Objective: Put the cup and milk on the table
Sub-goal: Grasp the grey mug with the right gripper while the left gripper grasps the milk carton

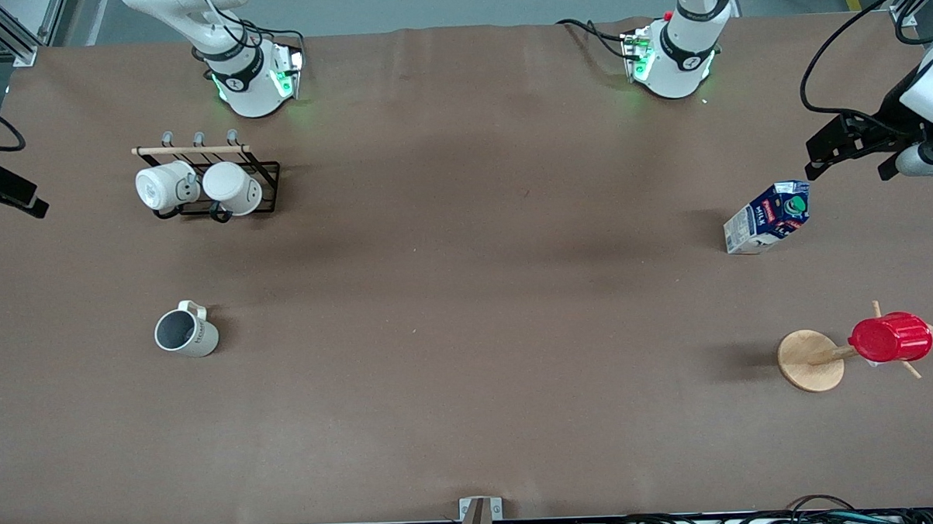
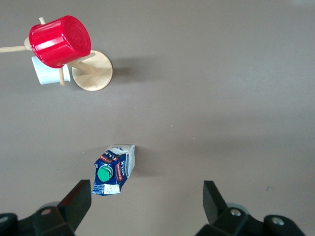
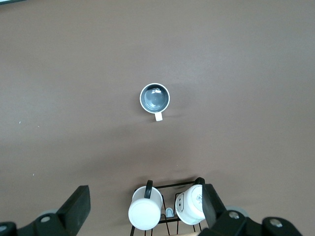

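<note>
**Both claws apart and empty; mug and carton stand on the tabletop**

My left claw (image 2: 147,201) hangs with its fingers spread wide, gripping nothing, above the left arm's end of the plain brown matte tabletop (image 1: 468,308). Almost under it, just inside one finger, stands the small blue-and-white gable-top milk carton with a green round cap (image 2: 114,169), upright on the tabletop. Well away from the claw, past the carton, a red ribbed cup (image 2: 60,40) hangs on its side from a peg of a round-based wooden stand (image 2: 92,71).

My right claw (image 3: 147,206) also has its fingers wide apart and holds nothing. It is over the right arm's end, above a black wire rack (image 3: 167,209) carrying two white mugs (image 3: 145,212). Farther out from the claw, the white mug with a grey inside and a loop handle (image 3: 155,98) stands upright, apart from the rack.
</note>
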You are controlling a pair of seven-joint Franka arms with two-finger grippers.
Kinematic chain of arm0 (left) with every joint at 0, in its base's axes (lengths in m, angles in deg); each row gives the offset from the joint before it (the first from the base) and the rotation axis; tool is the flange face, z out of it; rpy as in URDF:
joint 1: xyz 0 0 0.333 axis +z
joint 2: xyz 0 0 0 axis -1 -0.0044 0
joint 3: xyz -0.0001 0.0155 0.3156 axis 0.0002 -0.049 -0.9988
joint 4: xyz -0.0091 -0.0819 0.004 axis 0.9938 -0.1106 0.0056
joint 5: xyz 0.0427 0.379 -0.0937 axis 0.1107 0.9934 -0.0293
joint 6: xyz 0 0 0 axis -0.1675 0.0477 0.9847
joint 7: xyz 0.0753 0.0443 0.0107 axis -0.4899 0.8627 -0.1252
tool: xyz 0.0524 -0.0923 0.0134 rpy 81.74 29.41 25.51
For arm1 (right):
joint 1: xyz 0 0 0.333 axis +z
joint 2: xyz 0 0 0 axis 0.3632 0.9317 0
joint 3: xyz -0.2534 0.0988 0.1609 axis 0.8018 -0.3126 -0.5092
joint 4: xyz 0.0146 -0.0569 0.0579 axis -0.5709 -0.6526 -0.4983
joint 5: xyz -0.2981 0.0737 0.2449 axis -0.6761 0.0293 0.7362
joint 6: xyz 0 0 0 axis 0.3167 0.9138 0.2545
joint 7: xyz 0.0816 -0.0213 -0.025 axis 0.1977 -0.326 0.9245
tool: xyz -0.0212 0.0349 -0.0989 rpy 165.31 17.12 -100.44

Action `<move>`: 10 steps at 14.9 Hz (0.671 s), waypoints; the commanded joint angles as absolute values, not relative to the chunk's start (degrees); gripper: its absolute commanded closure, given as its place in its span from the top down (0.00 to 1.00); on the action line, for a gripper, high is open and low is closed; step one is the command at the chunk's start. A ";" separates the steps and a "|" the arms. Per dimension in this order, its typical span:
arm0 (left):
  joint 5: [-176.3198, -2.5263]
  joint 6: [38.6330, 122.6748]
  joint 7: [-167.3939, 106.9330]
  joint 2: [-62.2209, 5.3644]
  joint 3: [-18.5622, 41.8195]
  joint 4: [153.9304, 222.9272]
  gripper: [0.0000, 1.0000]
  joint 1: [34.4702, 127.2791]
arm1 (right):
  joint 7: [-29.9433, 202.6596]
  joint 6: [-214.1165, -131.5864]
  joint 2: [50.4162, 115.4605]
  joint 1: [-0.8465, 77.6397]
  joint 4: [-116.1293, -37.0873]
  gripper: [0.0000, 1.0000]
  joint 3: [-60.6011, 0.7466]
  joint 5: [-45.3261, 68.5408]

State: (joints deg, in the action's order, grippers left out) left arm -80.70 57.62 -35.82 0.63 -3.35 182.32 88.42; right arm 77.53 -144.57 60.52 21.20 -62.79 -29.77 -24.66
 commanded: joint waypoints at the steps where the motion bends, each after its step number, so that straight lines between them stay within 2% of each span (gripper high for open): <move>1: -79.46 56.83 -36.15 0.45 -3.27 181.62 1.00 88.08 | 77.81 -144.77 58.95 21.21 -64.07 1.00 -29.84 -25.59; 10: -79.55 56.92 -36.06 0.18 -3.09 180.56 1.00 88.08 | 77.90 -145.12 59.12 21.39 -63.98 1.00 -29.93 -25.68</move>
State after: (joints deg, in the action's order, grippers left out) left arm -80.70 57.62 -35.82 0.63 -3.23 181.85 88.30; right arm 77.55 -144.62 60.51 21.20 -62.79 -29.78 -24.66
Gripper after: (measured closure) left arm 0.000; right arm 0.000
